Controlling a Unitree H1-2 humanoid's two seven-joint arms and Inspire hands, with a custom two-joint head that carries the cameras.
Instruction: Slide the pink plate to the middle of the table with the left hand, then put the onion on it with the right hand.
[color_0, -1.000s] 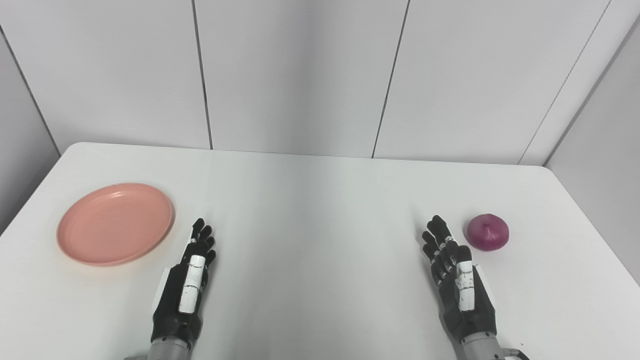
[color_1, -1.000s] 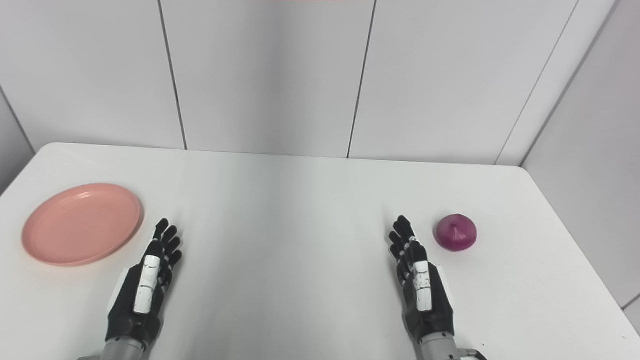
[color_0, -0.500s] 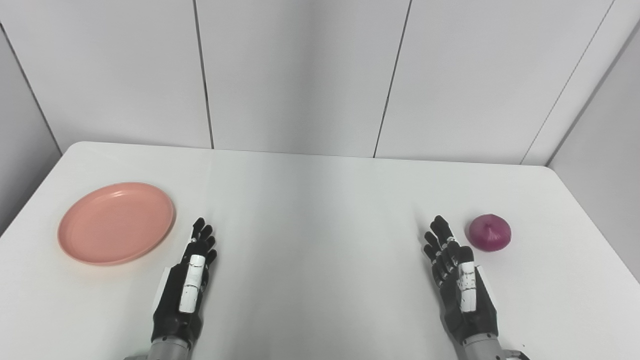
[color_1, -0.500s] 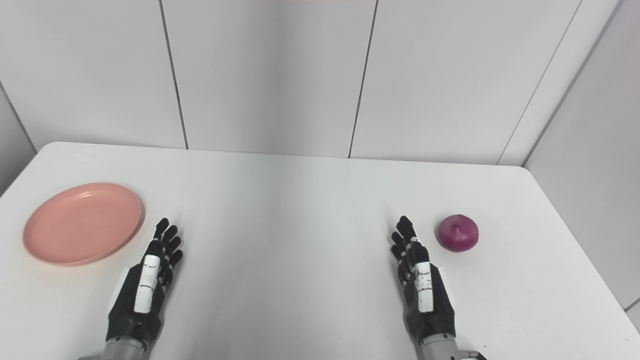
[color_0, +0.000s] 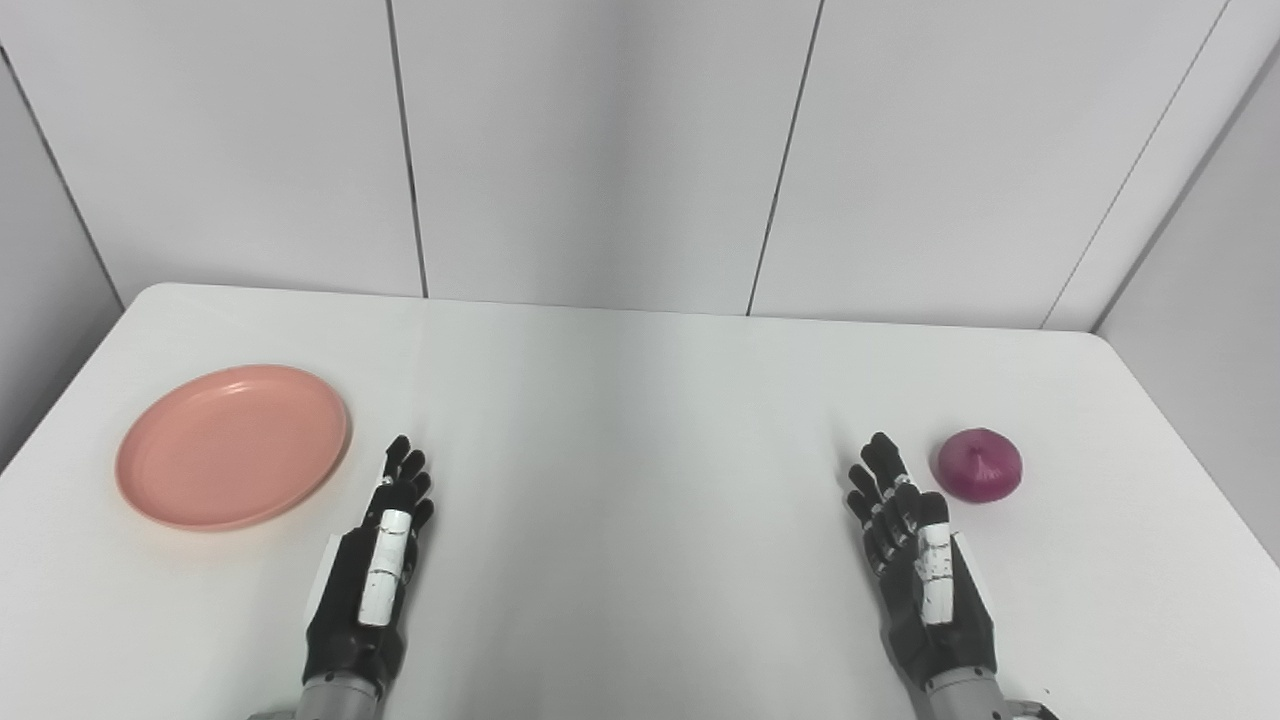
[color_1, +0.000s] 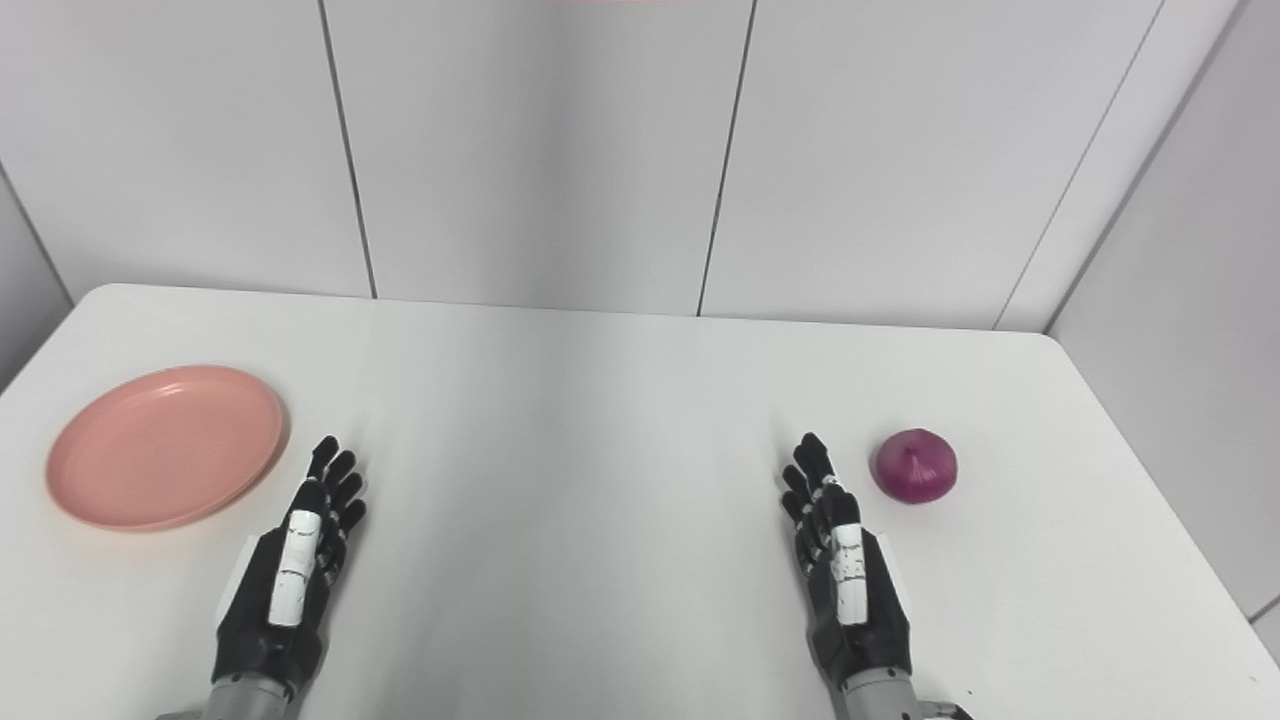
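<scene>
A round pink plate (color_0: 233, 444) lies flat on the left side of the white table (color_0: 620, 420). On the right side sits a purple onion (color_0: 979, 465). My left hand (color_0: 375, 565) rests near the front edge, just right of the plate and apart from it, fingers stretched out and holding nothing. Over on the right, my right hand (color_0: 920, 565) stands edge-up, fingers straight, a short gap left of the onion and not touching it.
Grey wall panels (color_0: 600, 150) rise right behind the table's far edge. The table's right edge (color_0: 1190, 440) runs close past the onion, and its left edge lies just beyond the plate.
The whole picture shifted a few pixels, so the camera moved slightly. Plate, onion and both hands stay where they were.
</scene>
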